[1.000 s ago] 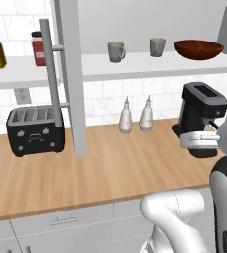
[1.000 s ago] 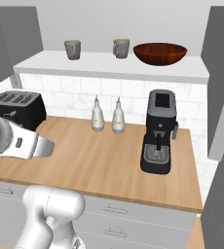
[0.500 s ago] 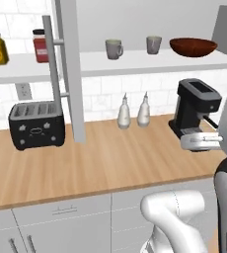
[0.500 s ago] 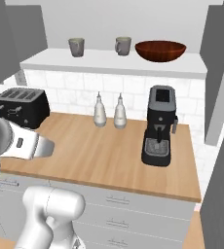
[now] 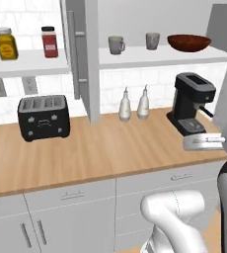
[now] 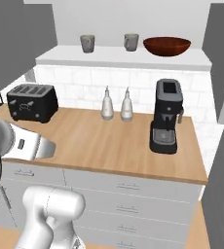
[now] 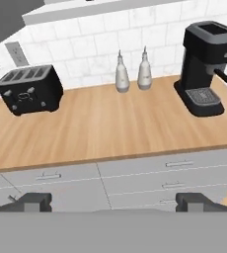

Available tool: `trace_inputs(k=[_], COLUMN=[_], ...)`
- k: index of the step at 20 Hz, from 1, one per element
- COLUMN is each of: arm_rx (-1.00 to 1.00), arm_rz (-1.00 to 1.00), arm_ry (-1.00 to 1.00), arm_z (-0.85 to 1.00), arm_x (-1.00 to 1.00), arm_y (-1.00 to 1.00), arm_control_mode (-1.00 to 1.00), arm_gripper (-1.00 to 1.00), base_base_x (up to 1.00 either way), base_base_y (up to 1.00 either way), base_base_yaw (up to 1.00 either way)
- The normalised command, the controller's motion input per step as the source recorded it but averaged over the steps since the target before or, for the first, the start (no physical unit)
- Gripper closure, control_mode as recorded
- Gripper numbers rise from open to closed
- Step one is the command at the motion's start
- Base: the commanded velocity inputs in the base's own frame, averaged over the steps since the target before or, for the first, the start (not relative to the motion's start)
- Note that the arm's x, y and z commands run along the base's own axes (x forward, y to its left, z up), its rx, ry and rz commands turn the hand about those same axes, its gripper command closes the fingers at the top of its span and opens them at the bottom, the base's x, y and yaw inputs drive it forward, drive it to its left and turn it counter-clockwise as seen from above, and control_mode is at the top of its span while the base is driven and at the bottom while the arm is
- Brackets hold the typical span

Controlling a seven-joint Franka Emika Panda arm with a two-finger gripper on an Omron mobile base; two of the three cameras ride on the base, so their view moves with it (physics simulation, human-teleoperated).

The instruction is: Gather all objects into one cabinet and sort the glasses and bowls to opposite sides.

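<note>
The two-finger gripper (image 7: 113, 201) is hanging fully spread and empty, low in front of the wooden counter (image 7: 110, 128). Judging by this, the approach step is underway. Two small grey-beige mugs (image 5: 116, 45) and the wide glossy reddish-brown bowl (image 5: 188, 42) are sitting well above on the cabinet's white shelf board (image 5: 160, 55). The next move is calling for raising the hand toward that shelf.
</note>
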Motion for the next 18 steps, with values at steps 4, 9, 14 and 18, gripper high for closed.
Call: trace_inputs(k=[4, 9, 14, 18], arm_rx=[0.0, 0.0, 0.0, 0.0], arm_rz=[0.0, 0.0, 0.0, 0.0], arm_ry=[0.0, 0.0, 0.0, 0.0], arm_z=[0.0, 0.0, 0.0, 0.0], arm_x=[0.0, 0.0, 0.0, 0.0], arm_y=[0.0, 0.0, 0.0, 0.0], arm_control_mode=[1.0, 1.0, 1.0, 1.0], arm_gripper=[-1.0, -1.0, -1.0, -1.0], base_base_x=[-0.22, -0.65, -0.58, -0.06], base_base_y=[0.75, 0.71, 0.6, 0.78], base_base_yaw=[-0.14, -0.06, -0.03, -0.01])
